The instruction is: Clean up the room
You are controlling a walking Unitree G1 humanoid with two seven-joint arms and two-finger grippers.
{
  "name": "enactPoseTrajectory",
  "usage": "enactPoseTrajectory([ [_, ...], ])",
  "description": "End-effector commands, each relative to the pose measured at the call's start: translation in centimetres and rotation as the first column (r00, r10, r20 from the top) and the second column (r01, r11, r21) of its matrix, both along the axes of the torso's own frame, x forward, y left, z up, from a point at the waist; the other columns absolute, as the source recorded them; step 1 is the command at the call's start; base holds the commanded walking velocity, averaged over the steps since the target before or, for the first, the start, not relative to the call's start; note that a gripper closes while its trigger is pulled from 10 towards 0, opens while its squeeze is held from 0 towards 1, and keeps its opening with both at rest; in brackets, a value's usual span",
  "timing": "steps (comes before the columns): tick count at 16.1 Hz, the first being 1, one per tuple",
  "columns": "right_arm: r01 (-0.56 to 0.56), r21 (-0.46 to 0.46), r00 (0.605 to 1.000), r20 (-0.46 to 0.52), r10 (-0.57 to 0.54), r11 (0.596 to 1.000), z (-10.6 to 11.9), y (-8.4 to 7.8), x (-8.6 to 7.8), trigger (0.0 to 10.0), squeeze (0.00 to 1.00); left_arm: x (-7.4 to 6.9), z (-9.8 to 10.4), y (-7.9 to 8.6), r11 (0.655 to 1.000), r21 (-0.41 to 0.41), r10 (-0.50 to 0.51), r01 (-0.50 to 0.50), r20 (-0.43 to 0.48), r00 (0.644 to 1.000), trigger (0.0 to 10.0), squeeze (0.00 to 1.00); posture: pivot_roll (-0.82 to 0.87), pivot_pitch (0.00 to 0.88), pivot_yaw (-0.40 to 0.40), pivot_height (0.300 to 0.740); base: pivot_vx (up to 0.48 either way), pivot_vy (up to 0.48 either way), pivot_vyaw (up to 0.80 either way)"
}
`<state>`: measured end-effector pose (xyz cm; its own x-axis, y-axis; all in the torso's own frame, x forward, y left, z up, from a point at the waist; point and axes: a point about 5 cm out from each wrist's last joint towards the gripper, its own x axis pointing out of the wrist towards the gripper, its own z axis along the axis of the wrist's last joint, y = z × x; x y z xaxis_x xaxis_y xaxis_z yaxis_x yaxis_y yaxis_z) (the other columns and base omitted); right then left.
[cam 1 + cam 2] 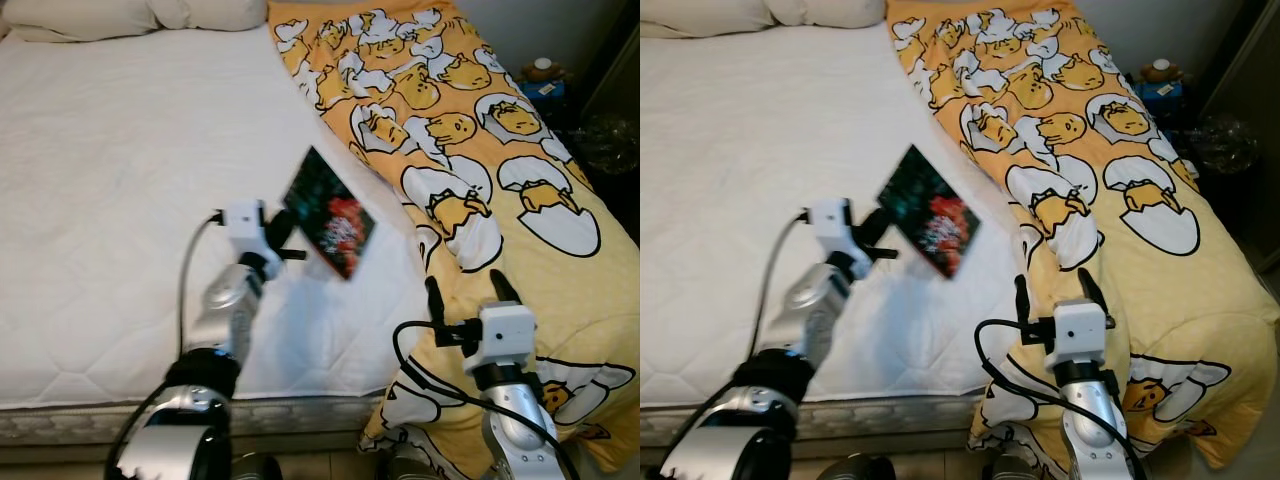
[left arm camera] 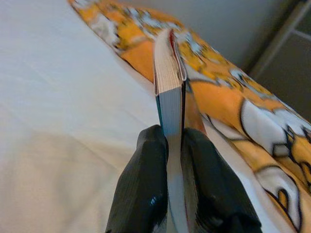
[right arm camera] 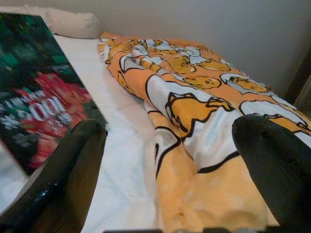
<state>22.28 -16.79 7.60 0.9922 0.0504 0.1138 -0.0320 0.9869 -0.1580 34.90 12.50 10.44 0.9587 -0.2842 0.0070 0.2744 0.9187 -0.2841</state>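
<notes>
Two end effectors are over the bed (image 1: 110, 200): the left end effector (image 1: 282, 242) has its fingers pressed together on the lower edge of a book (image 1: 330, 212), holding it tilted in the air above the white mattress, just beside the edge of the yellow duvet (image 1: 480, 190); the right end effector (image 1: 467, 292) hovers over the duvet with its fingers spread wide and nothing between them. The left wrist view looks along the book's page edge, pinched between the two black fingers (image 2: 146, 194). Judging by this, the step in hand is carrying the picked-up book off the bed; the next move calls for turning toward wherever books belong while keeping the thin grip from slipping. That destination is not visible. The cover's printing is blurred and unreadable, and the items on the dark nightstand (image 1: 545, 85) are too small to identify.
</notes>
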Motion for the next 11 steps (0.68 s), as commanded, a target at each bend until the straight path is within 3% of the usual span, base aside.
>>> enactPoseTrajectory([
  [1,0.003,0.010,1.000,0.007,-0.003,1.000,0.0,0.0,0.3,10.0,0.15,0.5,2.3,0.8,0.999,0.005,0.033,-0.034,0.098,0.995,0.0,0.00,-0.15,0.049,0.034,0.736,0.000,0.000,0.00],
  [3,-0.008,0.010,1.000,0.011,0.008,1.000,0.1,0.1,0.6,10.0,0.15,0.6,4.0,1.6,0.998,0.034,0.051,-0.058,0.170,0.984,0.0,0.00,-0.14,0.045,0.031,0.736,0.000,0.000,0.00],
  [6,-0.006,0.011,1.000,0.017,0.006,1.000,0.1,0.1,0.9,10.0,0.15,-0.2,6.0,3.6,0.979,0.184,0.030,-0.085,0.286,0.958,0.0,0.00,-0.14,0.037,0.038,0.736,0.000,0.000,0.00],
  [7,-0.002,0.013,1.000,0.018,0.002,1.000,0.1,0.1,1.0,10.0,0.15,-1.0,5.9,3.8,0.959,0.277,-0.026,-0.065,0.313,0.949,0.0,0.00,-0.13,0.035,0.042,0.736,0.000,0.000,0.00],
  [9,0.008,0.019,1.000,0.018,-0.009,1.000,0.0,-0.1,1.1,10.0,0.15,-2.2,4.4,3.6,0.934,0.357,-0.088,-0.021,0.286,0.954,0.0,0.00,-0.12,0.030,0.045,0.736,0.000,0.000,0.00],
  [11,0.010,0.026,1.000,0.027,-0.011,1.000,0.1,0.1,1.6,10.0,0.15,-3.4,2.2,3.3,0.906,0.423,-0.088,-0.023,0.240,0.967,0.0,0.00,-0.11,0.025,0.043,0.736,0.000,0.000,0.00],
])
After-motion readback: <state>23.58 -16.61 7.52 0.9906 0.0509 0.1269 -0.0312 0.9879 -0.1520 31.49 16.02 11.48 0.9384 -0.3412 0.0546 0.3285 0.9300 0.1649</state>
